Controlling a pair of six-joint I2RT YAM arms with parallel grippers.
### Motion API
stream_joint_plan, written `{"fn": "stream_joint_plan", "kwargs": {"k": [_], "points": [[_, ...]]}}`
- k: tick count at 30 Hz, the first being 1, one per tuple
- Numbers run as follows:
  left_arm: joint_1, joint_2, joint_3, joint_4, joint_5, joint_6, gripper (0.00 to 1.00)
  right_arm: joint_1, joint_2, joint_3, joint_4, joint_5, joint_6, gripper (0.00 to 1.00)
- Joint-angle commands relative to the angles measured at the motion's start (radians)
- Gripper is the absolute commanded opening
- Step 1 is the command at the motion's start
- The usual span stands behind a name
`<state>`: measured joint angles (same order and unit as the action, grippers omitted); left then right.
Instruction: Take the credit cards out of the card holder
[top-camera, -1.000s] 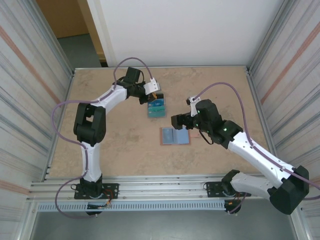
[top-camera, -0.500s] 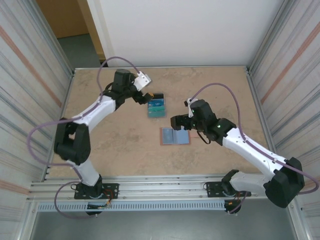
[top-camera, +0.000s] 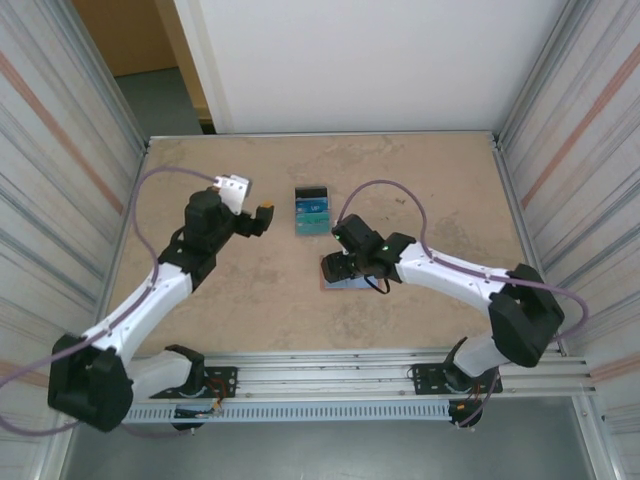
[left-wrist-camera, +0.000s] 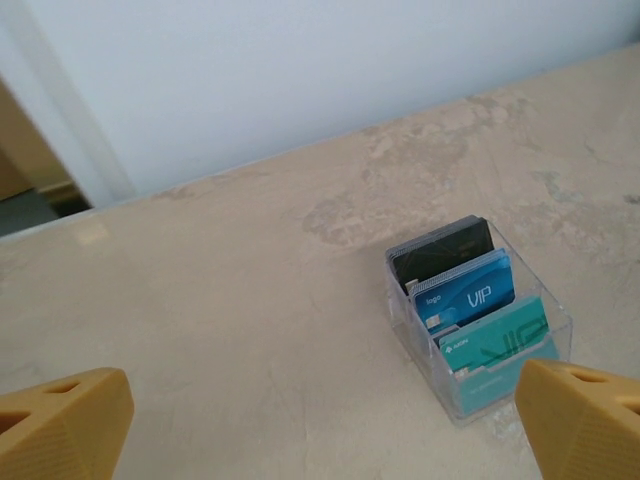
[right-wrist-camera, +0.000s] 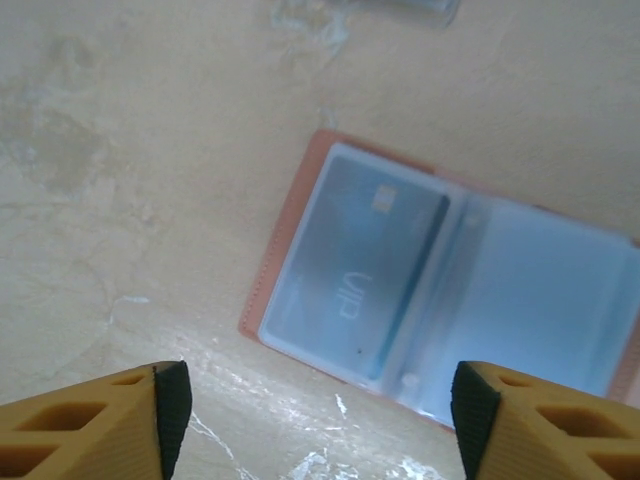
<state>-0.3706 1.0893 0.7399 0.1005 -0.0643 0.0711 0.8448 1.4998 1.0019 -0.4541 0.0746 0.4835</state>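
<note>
Currently: card holder (right-wrist-camera: 520, 290) lies open on the table (top-camera: 430, 180), one card (right-wrist-camera: 360, 265) in a pocket. Right gripper (right-wrist-camera: 320, 420) hovers over it, jaws apart, empty. Three stacks of cards (left-wrist-camera: 470, 295) stand in a clear box (left-wrist-camera: 447, 393). Left gripper (left-wrist-camera: 320, 425) gapes wide, empty.

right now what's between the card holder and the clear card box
Bare table separates card holder and clear card box, in the right wrist view.
</note>
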Motion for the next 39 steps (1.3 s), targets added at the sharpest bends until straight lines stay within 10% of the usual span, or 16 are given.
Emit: {"fn": "stream_joint_plan", "kwargs": {"k": [1, 10, 39], "points": [[-0.002, -0.126, -0.067, 0.01, -0.118, -0.117, 0.99, 0.009, 0.062, 0.038, -0.03, -0.023, 0.042, 0.67], [0.013, -0.319, -0.209, -0.024, -0.244, -0.272, 0.99, 0.013, 0.199, 0.08, -0.044, -0.027, 0.055, 0.59], [0.013, -0.197, -0.19, -0.044, -0.203, -0.298, 0.99, 0.016, 0.329, 0.132, -0.07, 0.007, 0.041, 0.63]]}}
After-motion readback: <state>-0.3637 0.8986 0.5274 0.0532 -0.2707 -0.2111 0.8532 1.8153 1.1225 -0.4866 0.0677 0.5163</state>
